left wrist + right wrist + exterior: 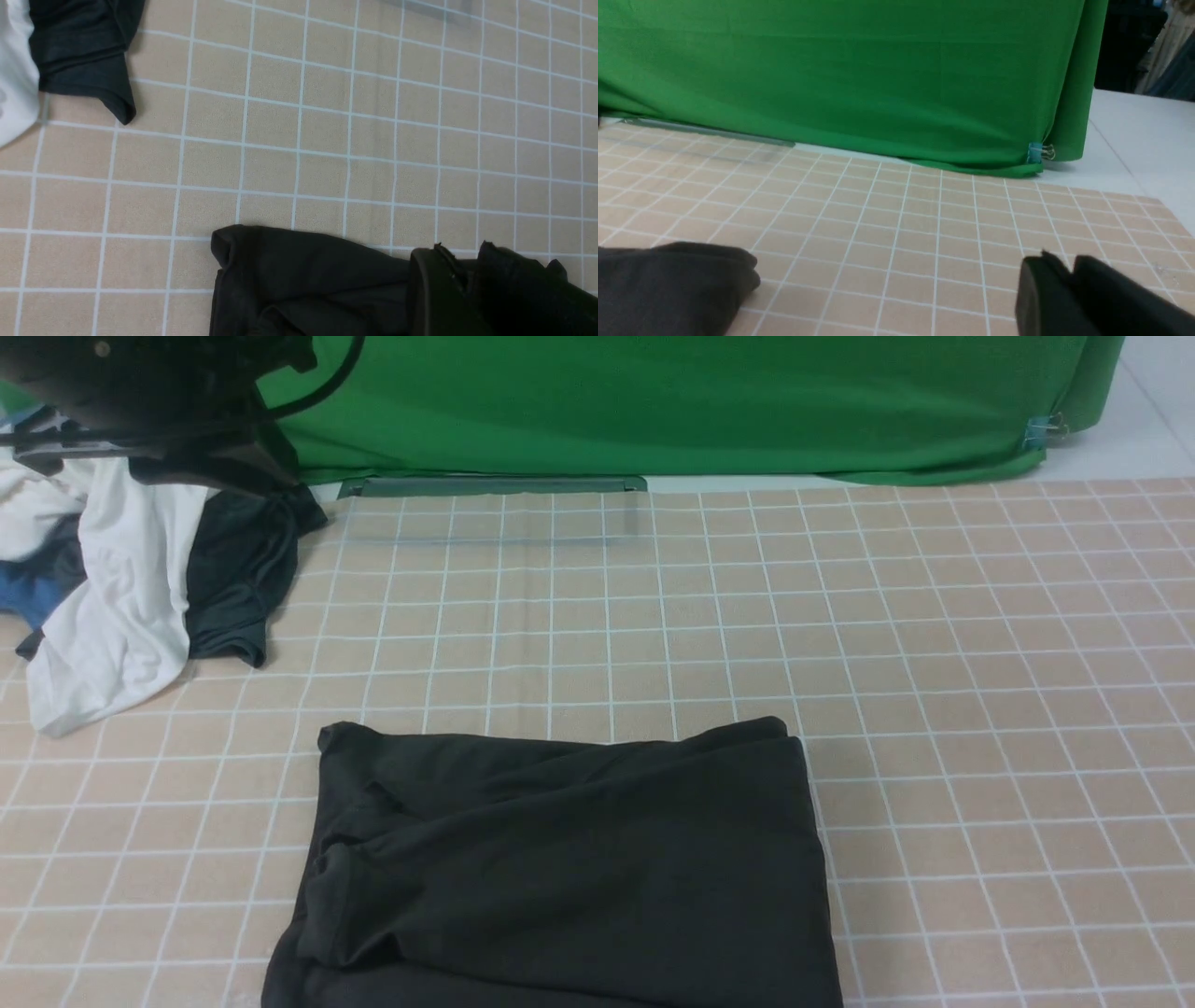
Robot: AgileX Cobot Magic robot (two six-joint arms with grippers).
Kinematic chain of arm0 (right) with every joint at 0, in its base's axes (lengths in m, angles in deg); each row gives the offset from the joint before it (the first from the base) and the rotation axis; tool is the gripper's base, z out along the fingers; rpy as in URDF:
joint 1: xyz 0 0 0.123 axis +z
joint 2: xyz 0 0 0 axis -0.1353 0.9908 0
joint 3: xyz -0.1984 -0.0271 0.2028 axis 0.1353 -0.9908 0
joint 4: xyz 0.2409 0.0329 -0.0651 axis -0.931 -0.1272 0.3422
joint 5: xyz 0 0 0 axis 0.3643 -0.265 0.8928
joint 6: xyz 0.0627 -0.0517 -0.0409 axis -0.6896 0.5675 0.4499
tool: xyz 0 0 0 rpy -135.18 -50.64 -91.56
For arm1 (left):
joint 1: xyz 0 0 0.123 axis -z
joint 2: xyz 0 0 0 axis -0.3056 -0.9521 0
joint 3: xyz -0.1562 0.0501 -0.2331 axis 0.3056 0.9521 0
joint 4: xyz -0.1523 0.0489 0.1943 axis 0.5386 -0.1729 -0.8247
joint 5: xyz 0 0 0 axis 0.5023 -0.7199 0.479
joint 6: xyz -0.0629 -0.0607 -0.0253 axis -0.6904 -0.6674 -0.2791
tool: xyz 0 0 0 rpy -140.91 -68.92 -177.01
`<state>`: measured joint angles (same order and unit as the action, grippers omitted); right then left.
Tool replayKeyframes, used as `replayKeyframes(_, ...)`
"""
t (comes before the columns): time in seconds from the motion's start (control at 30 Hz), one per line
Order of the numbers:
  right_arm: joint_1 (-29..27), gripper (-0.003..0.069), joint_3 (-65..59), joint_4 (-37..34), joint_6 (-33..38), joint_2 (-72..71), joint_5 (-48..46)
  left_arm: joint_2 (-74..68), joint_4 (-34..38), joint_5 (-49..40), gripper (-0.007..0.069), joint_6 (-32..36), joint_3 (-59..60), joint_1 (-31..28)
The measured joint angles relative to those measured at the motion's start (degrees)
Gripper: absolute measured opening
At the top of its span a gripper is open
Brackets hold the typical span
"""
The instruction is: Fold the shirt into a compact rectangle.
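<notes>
While the grid mat [934,644] fills the frame, the shirt [560,868] lies folded at bottom centre, nearly rectangular. Left gripper [467,284] at lower right of its view, right gripper [1069,294] likewise: fingers nearly together, holding nothing visible. Judgement: square the rumpled left edge and press creases flat.

Staged recording bench in a lab or studio.
A green backdrop cloth [672,401] is clipped behind a grid-printed tan mat [934,663] on a white table [1134,135].
</notes>
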<state>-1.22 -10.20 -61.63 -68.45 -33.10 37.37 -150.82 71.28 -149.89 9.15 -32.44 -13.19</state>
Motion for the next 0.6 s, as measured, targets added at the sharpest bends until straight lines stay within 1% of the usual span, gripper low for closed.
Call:
replayKeyframes(0.13,-0.11,0.0114,-2.65,-2.13,-0.05,-2.99,-1.51,0.00,0.75,-2.06,0.0108,0.12,0.00,0.00)
replayKeyframes(0.2,-0.17,0.0123,-2.82,-2.82,-0.05,-4.15,-5.39,0.18,1.03,-4.15,0.0108,0.12,-0.07,0.00)
replayKeyframes(0.33,-1.09,0.0139,-2.80,-3.19,-0.05,-4.47,-6.00,1.29,1.21,-7.26,0.0108,0.34,-0.33,0.00)
replayKeyframes(0.43,-1.72,0.0144,-2.80,-3.54,-0.05,-4.47,-6.30,2.55,1.07,-7.92,0.0101,0.29,-0.33,0.00)
replayKeyframes(0.6,-2.74,0.0162,-2.80,-3.70,-0.05,-4.47,-6.50,6.42,0.92,-8.23,0.0019,0.29,-0.35,0.00)
